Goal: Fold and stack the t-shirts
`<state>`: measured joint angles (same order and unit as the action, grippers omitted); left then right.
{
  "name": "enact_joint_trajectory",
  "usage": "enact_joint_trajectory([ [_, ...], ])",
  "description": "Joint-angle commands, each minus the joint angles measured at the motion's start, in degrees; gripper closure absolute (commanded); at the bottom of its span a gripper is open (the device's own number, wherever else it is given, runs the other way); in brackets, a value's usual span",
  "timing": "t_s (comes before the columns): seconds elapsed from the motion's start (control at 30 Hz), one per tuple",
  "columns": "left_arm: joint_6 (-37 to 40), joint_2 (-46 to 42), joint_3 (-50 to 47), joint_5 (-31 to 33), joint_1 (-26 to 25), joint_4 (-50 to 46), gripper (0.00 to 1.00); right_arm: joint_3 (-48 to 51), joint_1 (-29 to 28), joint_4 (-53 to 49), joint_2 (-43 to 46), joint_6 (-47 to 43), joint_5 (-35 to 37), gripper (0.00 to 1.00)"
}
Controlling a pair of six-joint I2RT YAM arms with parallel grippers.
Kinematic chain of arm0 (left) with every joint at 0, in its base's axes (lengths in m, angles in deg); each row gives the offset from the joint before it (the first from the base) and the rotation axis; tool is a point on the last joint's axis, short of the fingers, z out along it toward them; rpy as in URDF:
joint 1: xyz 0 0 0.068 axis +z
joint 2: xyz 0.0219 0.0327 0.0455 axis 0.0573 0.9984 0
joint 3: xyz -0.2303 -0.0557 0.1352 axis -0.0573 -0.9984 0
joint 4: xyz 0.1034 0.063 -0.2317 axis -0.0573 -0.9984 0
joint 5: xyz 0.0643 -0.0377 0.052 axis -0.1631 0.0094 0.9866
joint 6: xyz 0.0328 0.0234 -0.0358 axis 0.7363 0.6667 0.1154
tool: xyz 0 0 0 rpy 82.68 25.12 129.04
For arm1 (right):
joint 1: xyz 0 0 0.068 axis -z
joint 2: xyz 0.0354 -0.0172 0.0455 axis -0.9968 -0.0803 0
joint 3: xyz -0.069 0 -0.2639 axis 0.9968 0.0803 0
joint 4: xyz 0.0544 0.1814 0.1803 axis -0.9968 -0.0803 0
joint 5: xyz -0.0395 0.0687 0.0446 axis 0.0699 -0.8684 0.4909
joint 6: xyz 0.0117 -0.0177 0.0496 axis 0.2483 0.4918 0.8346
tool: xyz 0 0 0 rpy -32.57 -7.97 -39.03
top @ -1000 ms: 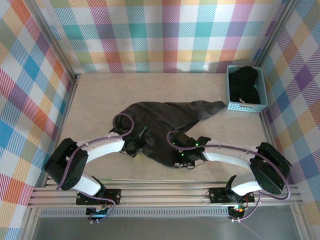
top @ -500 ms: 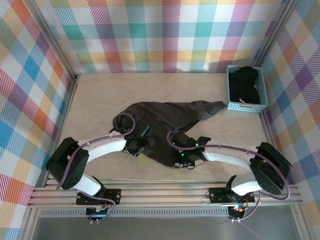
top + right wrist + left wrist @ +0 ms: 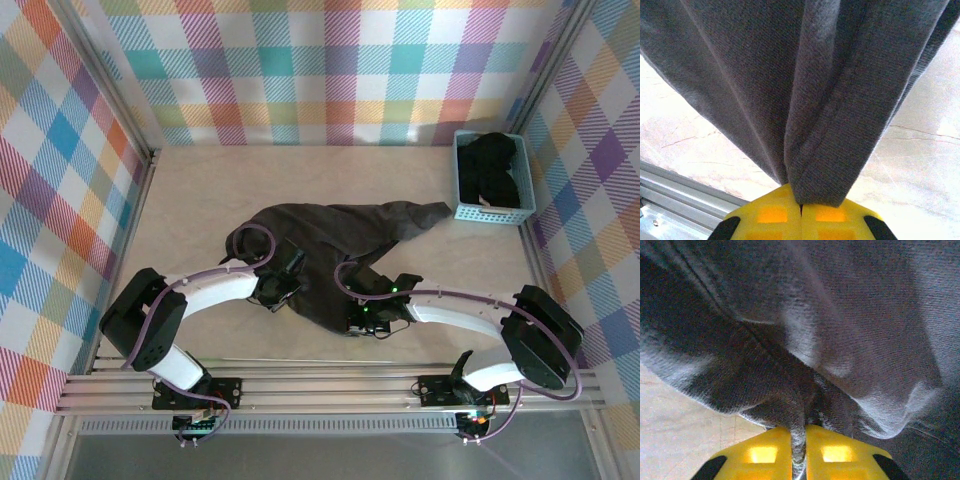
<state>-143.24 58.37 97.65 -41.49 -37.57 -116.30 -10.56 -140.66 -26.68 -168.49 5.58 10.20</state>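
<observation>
Left pincer (image 3: 799,452) clamped on t-shirt (image 3: 330,235), right pincer (image 3: 801,212) clamped likewise, basket (image 3: 492,213)'s dark contents indistinct

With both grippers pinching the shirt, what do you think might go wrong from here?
The left gripper holds only a thin bunched fold of the t-shirt, so it may slip out when pulled. The right gripper pinches several layers, so lifting may keep the cloth crumpled. One corner lies close to the basket and might snag it.

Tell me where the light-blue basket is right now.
In the top view, the light-blue basket sits at the far right corner of the table, just right of the outstretched tip of the crumpled t-shirt.
</observation>
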Motion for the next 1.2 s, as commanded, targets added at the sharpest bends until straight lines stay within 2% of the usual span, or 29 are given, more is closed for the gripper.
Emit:
enact_joint_trajectory([
  [0.0,1.0,-1.9,0.7,2.6,-0.9,-1.9,0.94,0.9,-0.4,-0.3,1.4,0.8,0.2,1.0],
  [0.07,1.2,-3.6,0.5,4.0,-0.8,-3.2,1.0,0.8,-0.5,-0.4,1.6,0.7,0.2,1.0],
  [0.33,1.2,-13.6,-1.7,8.0,-0.8,-7.1,1.0,0.0,-0.3,-0.4,2.3,-0.2,-0.3,1.0],
  [0.53,2.9,-26.8,-2.8,12.8,2.0,-13.9,1.0,-5.4,-0.4,2.1,0.7,-3.7,-7.4,1.0],
  [0.73,7.1,-38.4,-4.3,12.5,12.1,-20.3,1.0,-14.5,-4.0,0.9,-4.6,-5.0,-9.6,1.0],
  [0.9,11.5,-44.6,-5.9,9.9,23.1,-22.7,1.0,-23.7,-10.1,1.8,-14.9,-5.7,-11.4,1.0],
  [0.93,12.2,-45.2,-6.0,9.7,24.6,-22.8,1.0,-24.7,-10.7,2.3,-16.3,-5.9,-11.9,0.95],
  [0.97,12.9,-45.4,-5.9,9.3,26.4,-22.9,1.0,-25.4,-10.8,2.8,-17.3,-6.4,-12.2,0.84],
  [1.0,13.5,-45.4,-5.9,8.9,27.8,-22.8,1.0,-25.5,-10.6,1.9,-17.3,-6.8,-10.8,0.72],
  [1.07,14.5,-44.7,-5.7,7.3,29.6,-21.6,1.0,-23.5,-8.5,-1.1,-14.0,-7.3,-4.8,0.57],
  [1.17,16.4,-42.9,-5.4,3.9,29.9,-17.9,1.0,-14.6,0.0,-2.4,-3.6,-6.4,1.4,0.5],
])
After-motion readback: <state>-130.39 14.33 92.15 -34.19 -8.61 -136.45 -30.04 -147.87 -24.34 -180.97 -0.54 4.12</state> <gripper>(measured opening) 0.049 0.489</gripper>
